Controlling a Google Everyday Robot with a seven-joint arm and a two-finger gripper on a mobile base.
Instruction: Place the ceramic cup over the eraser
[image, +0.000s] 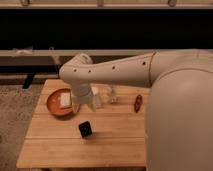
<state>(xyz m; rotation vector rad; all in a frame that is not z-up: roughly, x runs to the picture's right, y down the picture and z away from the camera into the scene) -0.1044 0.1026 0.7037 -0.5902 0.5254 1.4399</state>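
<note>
Eraser: small black rectangular eraser (85, 129), nearer to us than the gripper (84, 104), apart from it.
Gripper: low over the wooden table (115, 142); it is partly open.
Cup: plain white ceramic cup (95, 98), close beside the gripper.
Risk: we judge an off-centre descent would land the rim on the eraser and tip the cup.

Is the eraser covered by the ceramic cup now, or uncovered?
Uncovered: the eraser sits bare on the table, and the ceramic cup is apart behind it, by the pincer.
</note>
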